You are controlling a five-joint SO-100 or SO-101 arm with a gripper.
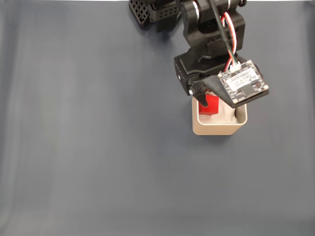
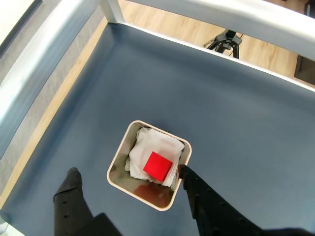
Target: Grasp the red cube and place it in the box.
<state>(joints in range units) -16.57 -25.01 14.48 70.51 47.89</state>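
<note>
The red cube [image 2: 157, 166] lies on the white padding inside the beige box [image 2: 119, 153], free of the fingers. In the wrist view my gripper [image 2: 128, 171] is open above the box, one black finger [image 2: 71, 189] left of it and the other finger [image 2: 197, 189] at its right edge. From the fixed view, the gripper [image 1: 212, 98] hangs over the far side of the box [image 1: 216, 131]. There the cube [image 1: 209, 104] shows in the box's left half, partly covered by a black gripper finger.
Dark blue-grey matting [image 1: 98, 147] covers the table around the box. The arm's base [image 1: 162, 12] stands at the top edge of the fixed view. A pale raised rail [image 2: 54, 54] borders the table in the wrist view, with a tripod [image 2: 224, 39] on the wooden floor beyond.
</note>
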